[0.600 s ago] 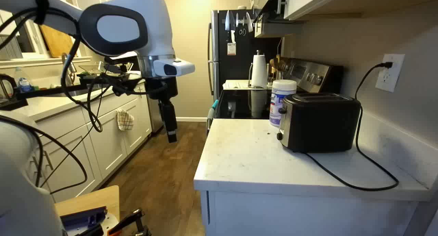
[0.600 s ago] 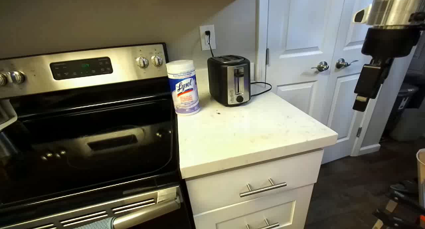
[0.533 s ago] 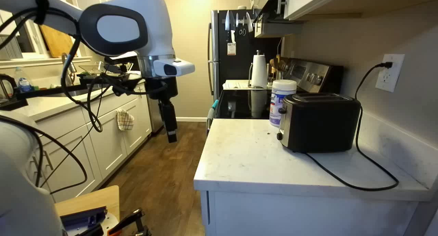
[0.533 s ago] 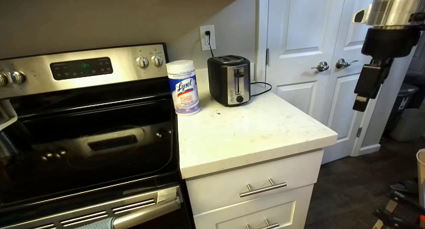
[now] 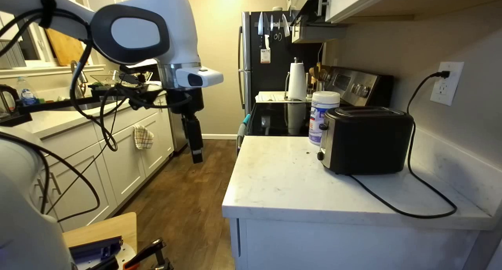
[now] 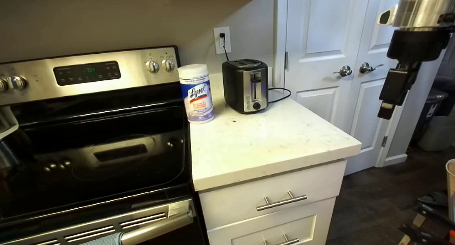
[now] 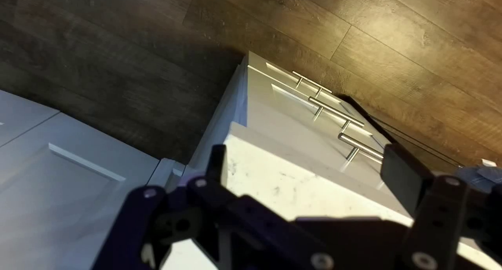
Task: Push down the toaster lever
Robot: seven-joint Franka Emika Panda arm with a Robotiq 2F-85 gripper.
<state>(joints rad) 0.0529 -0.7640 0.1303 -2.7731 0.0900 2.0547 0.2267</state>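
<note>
White counter bears the toaster, lever up, with the gripper hanging well apart, fingers spread, so approach seems the step, calling for closed fingers brought above the lever.

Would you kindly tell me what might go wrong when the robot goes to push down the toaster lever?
The fingers stand apart, so they might straddle the small toaster lever instead of pressing it.
The Lysol canister stands close beside the toaster; a wide approach could knock it over.
The round knob sits below the toaster lever, so a push that slips might hit it instead.
</note>
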